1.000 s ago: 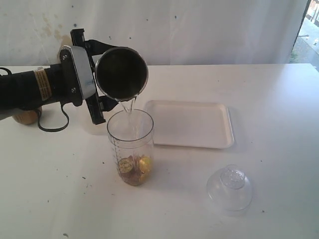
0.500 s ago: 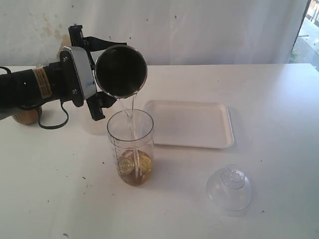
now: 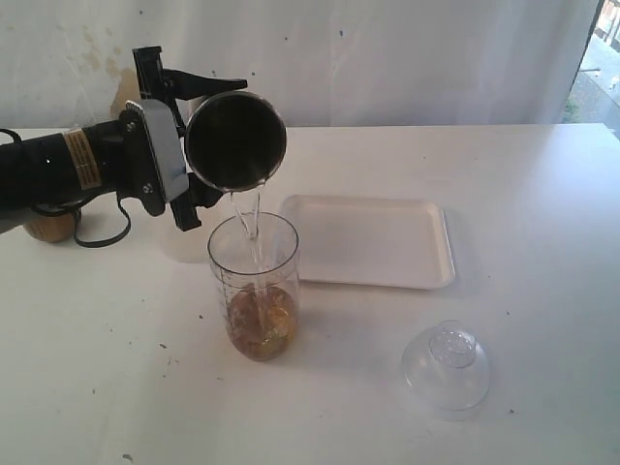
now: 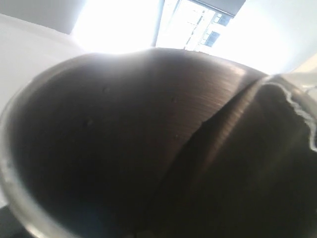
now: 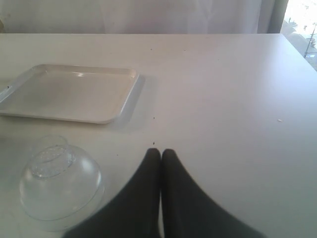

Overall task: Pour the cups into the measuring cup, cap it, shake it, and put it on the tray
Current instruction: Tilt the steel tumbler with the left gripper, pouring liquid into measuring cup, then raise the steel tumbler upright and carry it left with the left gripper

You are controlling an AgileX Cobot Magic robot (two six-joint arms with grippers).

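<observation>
i'm gripping the steel cup (image 3: 235,140) in the left end effector (image 3: 199,141), tipping it just above the measuring cup (image 3: 254,286) so its liquid is falling inside, while the right end effector (image 5: 161,158) is idling closed and empty.

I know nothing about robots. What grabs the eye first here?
The left pincer holds a steel cup tipped on its side at upper left, a thin clear stream falling into the measuring cup right below it. Right of them lies the white tray, and nearer the camera a clear domed lid.
</observation>
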